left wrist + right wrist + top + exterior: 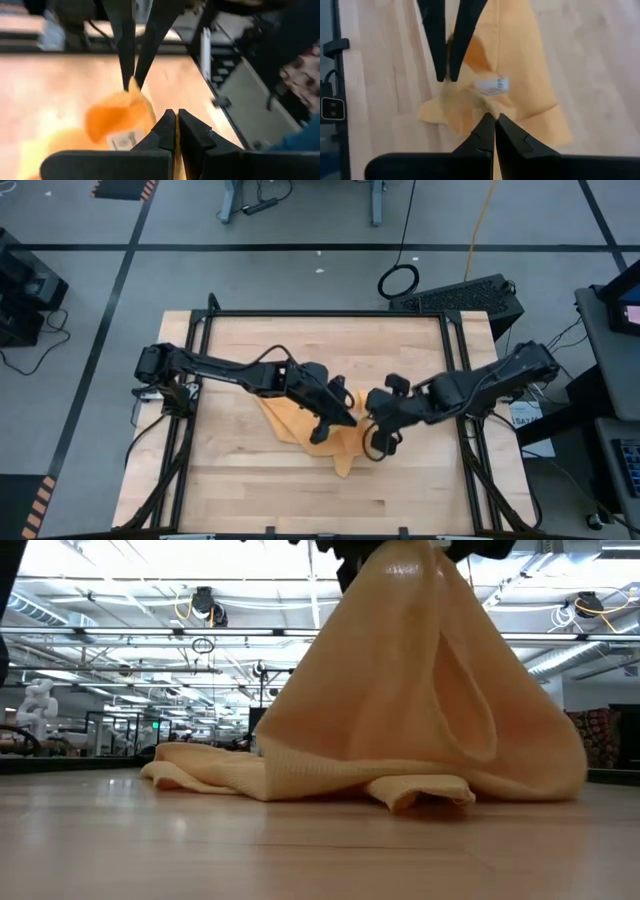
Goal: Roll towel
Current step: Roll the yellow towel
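Two grippers pinching one towel: left gripper (pixel 176 131) clamped on an edge, right gripper (pixel 494 131) clamped on a bunched corner beside the label (pixel 493 86). Facing each other, near, at mid-bench. Below both, towel (pixel 300 416) draped in a peak, lower folds spreading on the bench (pixel 400 470) toward the left arm's side. Equally near.
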